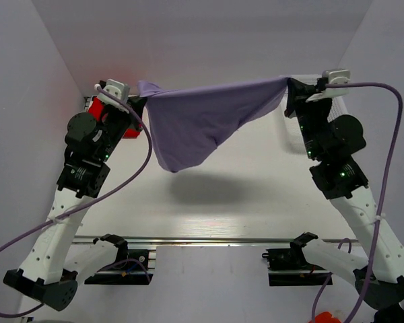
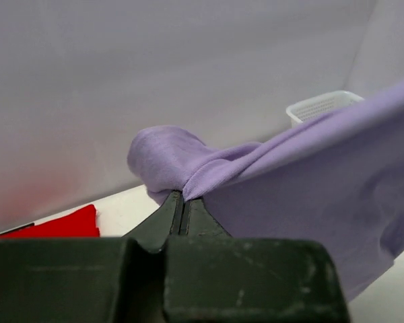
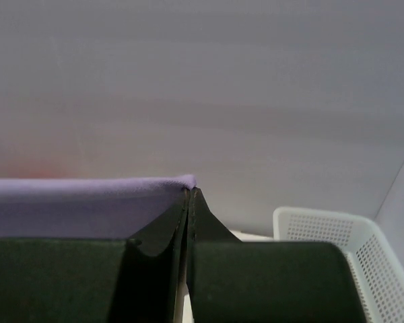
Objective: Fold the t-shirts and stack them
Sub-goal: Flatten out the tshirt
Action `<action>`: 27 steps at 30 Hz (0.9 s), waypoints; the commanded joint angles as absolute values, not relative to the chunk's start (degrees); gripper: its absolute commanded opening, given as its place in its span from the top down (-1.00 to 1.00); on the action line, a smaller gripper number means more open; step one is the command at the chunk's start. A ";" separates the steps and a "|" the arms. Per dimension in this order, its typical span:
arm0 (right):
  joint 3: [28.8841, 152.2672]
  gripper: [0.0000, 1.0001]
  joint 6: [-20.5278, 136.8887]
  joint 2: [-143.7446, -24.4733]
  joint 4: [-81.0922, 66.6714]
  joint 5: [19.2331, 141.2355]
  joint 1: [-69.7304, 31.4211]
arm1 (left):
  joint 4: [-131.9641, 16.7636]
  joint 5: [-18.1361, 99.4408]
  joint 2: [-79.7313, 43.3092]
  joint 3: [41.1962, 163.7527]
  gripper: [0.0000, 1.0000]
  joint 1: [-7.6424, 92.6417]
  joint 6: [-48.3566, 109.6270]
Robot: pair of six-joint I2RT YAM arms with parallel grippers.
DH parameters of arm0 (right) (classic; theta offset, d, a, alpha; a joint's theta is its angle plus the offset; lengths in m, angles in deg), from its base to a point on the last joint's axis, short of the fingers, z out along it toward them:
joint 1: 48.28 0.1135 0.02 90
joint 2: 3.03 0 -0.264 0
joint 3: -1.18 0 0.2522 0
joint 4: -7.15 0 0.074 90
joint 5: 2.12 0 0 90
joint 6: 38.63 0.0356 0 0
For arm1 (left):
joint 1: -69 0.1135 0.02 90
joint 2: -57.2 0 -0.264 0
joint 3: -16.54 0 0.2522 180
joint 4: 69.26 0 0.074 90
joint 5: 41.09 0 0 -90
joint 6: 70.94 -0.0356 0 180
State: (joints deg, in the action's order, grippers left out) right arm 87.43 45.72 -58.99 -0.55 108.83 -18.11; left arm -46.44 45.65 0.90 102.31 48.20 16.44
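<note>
The lavender t-shirt [image 1: 202, 121] hangs in the air, stretched between both grippers, its lower part drooping to a point above the table. My left gripper [image 1: 140, 94] is shut on its left end; in the left wrist view the cloth [image 2: 269, 182] bunches at the closed fingertips [image 2: 183, 198]. My right gripper [image 1: 288, 86] is shut on its right end; in the right wrist view the cloth edge [image 3: 87, 195] runs left from the closed fingertips [image 3: 190, 194]. The red t-shirt [image 1: 121, 124] lies folded at the back left, mostly hidden behind the left arm, and shows in the left wrist view [image 2: 60, 225].
A white mesh basket [image 3: 337, 235] stands at the back right, behind the right arm; it also shows in the left wrist view [image 2: 320, 106]. White walls close in the back and both sides. The shirt's shadow falls on the white table [image 1: 209, 188].
</note>
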 commanded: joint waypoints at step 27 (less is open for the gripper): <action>101.86 1.00 40.99 -44.95 -9.86 94.47 -18.31 | -38.80 26.68 10.17 117.84 1.00 48.87 18.62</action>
State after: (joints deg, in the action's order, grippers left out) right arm 99.10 41.80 -46.14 -10.17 94.95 -17.89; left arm -38.77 26.70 8.18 115.12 48.07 18.59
